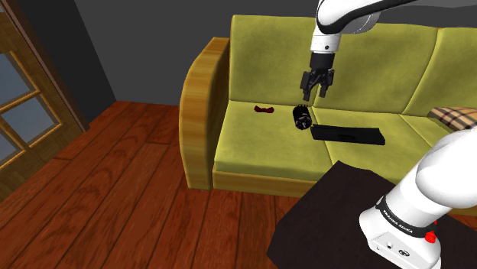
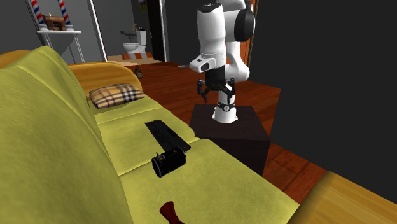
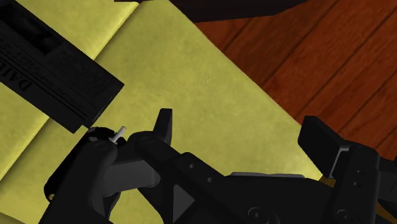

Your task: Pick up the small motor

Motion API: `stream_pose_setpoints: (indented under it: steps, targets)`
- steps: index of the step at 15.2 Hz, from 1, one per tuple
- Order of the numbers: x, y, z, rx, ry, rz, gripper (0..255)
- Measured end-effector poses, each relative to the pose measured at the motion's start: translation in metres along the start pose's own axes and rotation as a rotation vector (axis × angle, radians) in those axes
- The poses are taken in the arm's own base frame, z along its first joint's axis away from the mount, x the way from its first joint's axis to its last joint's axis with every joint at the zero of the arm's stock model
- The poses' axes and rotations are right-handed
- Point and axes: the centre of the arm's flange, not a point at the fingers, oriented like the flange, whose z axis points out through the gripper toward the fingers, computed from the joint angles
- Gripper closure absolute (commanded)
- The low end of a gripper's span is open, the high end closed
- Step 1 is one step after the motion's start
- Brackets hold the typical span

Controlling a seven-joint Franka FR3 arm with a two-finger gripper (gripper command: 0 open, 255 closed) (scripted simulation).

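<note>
Olive-yellow sofa (image 1: 260, 149) on a red-brown wooden floor (image 1: 115, 191), and that seat is our work surface. The small motor (image 1: 303, 117), a stubby black cylinder, is lying on its side on the seat cushion, a pale shaft poking from one end in the wrist view. Up above hovers the gripper (image 1: 315, 95), fingers spread apart and clasping nothing. In the shoulder view the motor sits at about seven o'clock from it, clear of both fingertips. The wrist view puts the motor (image 3: 95, 172) outside the open fingers (image 3: 164, 127), not between them. Just beside the motor, at four o'clock, lies a flat black slab (image 1: 348, 134). At ten o'clock there's a small red scrap (image 1: 264, 110), and a plaid cushion (image 1: 455, 117) lies far out at three o'clock.
</note>
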Motion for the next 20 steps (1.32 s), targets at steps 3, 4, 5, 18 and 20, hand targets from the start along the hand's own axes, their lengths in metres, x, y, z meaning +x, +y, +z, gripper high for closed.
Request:
stream_pose_setpoints:
  steps: [3,4,5,18,20]
  targets:
    - [0.032,0.021,0.011,0.007,0.006,0.064,0]
    - [0.043,0.031,0.017,0.009,0.007,0.085,0]
    - [0.051,0.040,0.021,0.011,0.009,0.107,0]
    - [0.161,0.163,0.071,0.041,0.032,0.384,0]
    - [0.173,0.184,0.080,0.046,0.036,0.426,0]
